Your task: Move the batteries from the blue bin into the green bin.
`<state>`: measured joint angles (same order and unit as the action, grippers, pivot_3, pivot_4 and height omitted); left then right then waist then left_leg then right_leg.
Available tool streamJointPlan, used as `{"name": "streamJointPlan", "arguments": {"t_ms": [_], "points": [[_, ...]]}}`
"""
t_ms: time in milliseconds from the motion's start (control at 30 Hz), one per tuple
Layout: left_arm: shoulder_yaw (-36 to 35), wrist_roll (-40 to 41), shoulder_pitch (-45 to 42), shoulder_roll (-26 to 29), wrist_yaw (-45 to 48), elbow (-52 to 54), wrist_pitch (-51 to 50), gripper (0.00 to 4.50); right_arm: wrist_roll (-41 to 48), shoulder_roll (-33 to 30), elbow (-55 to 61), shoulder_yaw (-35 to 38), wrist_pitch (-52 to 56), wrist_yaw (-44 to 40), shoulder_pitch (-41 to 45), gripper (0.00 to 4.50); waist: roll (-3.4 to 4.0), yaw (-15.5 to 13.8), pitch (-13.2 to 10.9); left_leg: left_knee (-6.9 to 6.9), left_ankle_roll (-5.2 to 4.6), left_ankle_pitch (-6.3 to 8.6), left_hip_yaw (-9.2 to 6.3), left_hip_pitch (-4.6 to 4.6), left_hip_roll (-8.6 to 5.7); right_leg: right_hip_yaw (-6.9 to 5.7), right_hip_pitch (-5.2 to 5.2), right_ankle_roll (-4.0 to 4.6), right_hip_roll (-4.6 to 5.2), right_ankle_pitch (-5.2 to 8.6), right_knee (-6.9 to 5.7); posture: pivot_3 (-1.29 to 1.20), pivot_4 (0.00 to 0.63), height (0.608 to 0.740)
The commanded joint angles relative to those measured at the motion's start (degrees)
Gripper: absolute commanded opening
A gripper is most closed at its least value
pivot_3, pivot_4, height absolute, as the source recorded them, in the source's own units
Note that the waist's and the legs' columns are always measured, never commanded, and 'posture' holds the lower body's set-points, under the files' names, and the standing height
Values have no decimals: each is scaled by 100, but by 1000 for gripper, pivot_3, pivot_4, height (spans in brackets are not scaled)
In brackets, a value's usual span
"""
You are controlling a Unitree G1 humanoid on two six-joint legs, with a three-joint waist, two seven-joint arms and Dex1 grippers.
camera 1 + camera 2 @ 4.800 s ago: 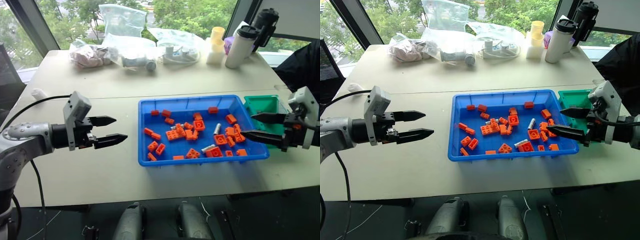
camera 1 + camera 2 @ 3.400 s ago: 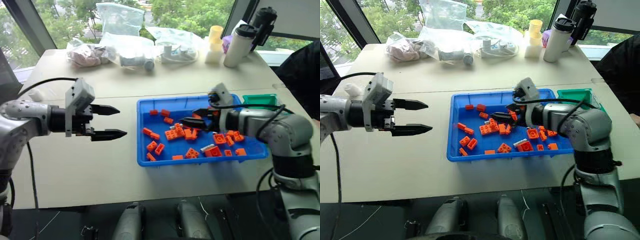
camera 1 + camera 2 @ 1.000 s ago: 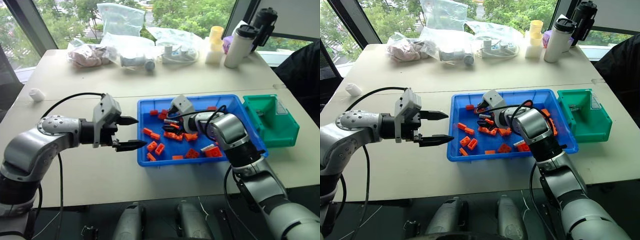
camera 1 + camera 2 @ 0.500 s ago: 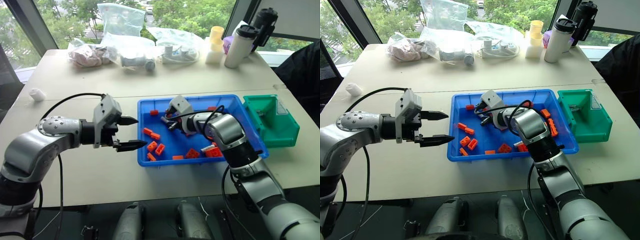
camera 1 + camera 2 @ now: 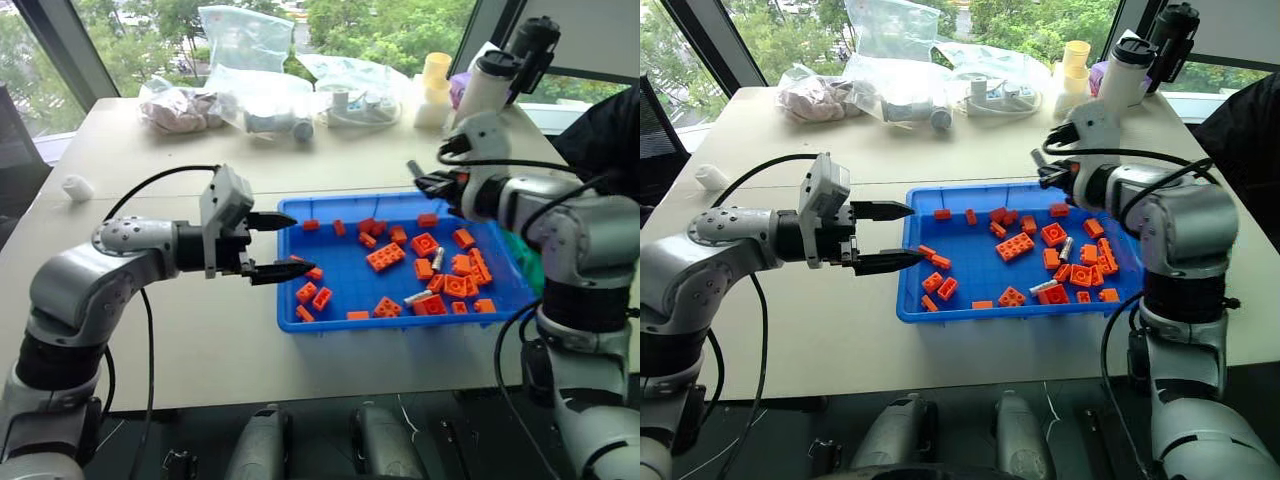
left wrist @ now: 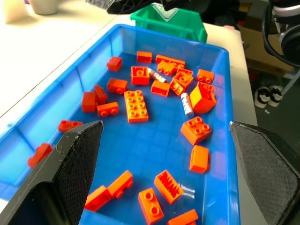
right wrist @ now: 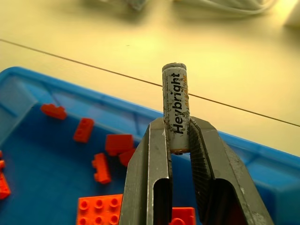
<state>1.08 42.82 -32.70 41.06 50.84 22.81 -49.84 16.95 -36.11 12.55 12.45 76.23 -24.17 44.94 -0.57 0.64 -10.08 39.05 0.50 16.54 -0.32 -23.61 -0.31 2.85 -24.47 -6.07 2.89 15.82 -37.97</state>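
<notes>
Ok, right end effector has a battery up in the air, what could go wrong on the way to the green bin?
The right end effector pinches the battery only near its lower end, so it might pivot or slip out. The green bin sits mostly hidden behind the right arm in the head views, so aiming the drop may be hard. Two batteries remain in the blue bin.

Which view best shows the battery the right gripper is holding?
The right wrist view: the battery stands upright, clamped between the right gripper jaws, its label readable. In the head views it is a small grey stub at the gripper tip above the blue bin.
</notes>
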Motion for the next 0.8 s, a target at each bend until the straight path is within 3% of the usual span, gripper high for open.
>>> {"name": "streamJointPlan", "arguments": {"t_ms": [33, 267, 667, 800], "points": [[191, -97, -332, -332, 64, -146, 281, 4500, -276, -629, -123, 760, -535, 146, -487, 79, 0, -16, 0, 0, 0, 0, 0, 0, 0, 0, 2, 0, 0, 0, 2, 0, 150, 740], [547, -333, -471, -656, 298, -321, 546, 4500, -400, -1219, -190, 1436, -675, 254, -1576, 79, 4, 68, 1, -7, -1, 0, 11, 11, 8, 12, 4, 0, -15, 0, -2, 0, 150, 740], [917, -791, -547, -667, 599, -416, 747, 4500, -286, -1028, -923, 1575, -877, 315, -1772, 79, 6, 1, 2, 0, -1, 0, 10, 13, 6, 13, 12, 0, -18, 0, 0, 0, 150, 740], [954, -869, -560, -691, 648, -415, 774, 4500, -337, -1005, -1181, 1517, -1079, 421, -1719, 1897, 7, 14, 2, -1, -1, 0, 9, 13, 6, 13, 12, 0, -19, 0, 0, 0, 150, 740]]}}
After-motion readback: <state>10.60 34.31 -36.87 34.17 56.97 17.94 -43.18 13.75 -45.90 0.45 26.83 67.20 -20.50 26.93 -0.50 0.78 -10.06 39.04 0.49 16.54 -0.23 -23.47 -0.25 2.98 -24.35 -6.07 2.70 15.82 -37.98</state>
